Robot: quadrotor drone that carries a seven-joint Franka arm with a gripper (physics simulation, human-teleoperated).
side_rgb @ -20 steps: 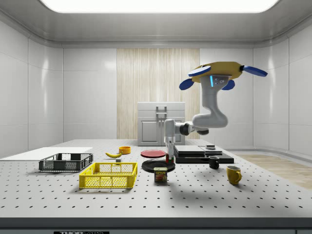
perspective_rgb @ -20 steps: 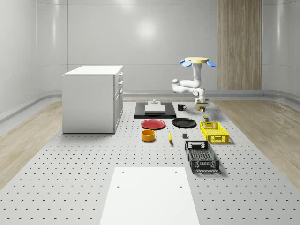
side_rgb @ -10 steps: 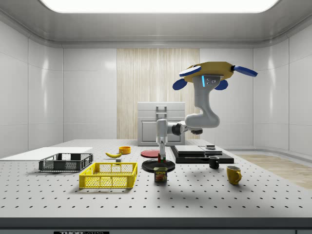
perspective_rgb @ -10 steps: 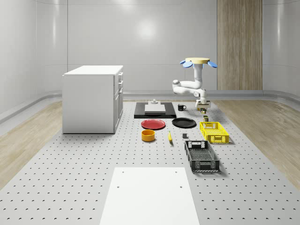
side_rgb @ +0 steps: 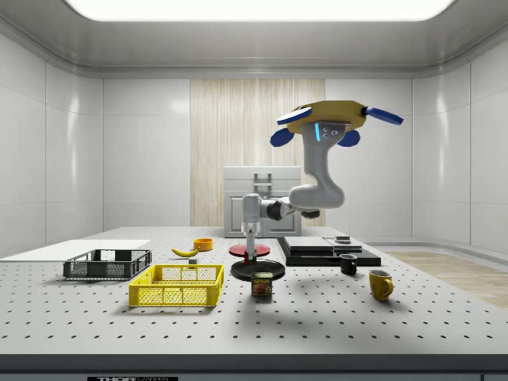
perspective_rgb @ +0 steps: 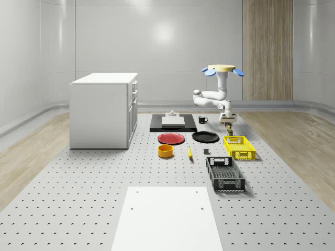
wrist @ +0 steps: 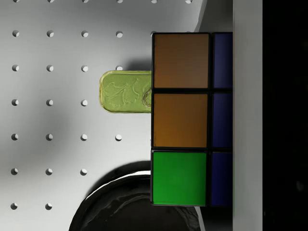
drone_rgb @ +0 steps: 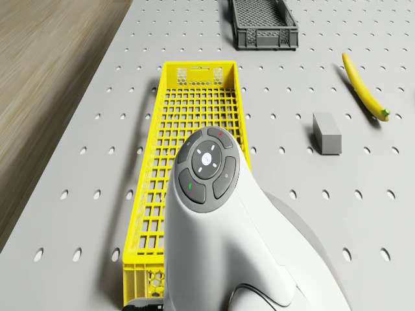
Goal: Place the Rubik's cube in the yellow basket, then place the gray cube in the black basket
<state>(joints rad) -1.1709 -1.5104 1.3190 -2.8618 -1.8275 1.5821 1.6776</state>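
Observation:
The Rubik's cube (wrist: 182, 118) shows orange, green and blue tiles and hangs in my gripper (side_rgb: 248, 255), which is shut on it. One finger (wrist: 248, 115) lies flat against the cube's side. The gripper (perspective_rgb: 229, 122) hangs low over the table, above the black plate's (side_rgb: 258, 271) edge and a can (wrist: 125, 91), just short of the yellow basket's (perspective_rgb: 239, 147) far end. The drone (side_rgb: 333, 123) hovers high above the table, over toward the black mug. The gray cube (drone_rgb: 326, 133) lies on the table between the yellow basket (drone_rgb: 194, 162) and a banana (drone_rgb: 363, 87). Beyond the yellow basket stands the black basket (drone_rgb: 262, 26).
A red plate (perspective_rgb: 171, 138), an orange bowl (perspective_rgb: 165, 151), a black mug (perspective_rgb: 202, 120) and a black mat (perspective_rgb: 172, 123) lie toward the whole-scene view's middle. A yellow mug (side_rgb: 380, 284) stands at the side view's right. The white cabinet (perspective_rgb: 103, 110) stands at the whole-scene view's left.
The drone and arm have shifted toward the side view's left, carrying the Rubik's cube from beside the black mat to over the black plate, closer to the yellow basket.

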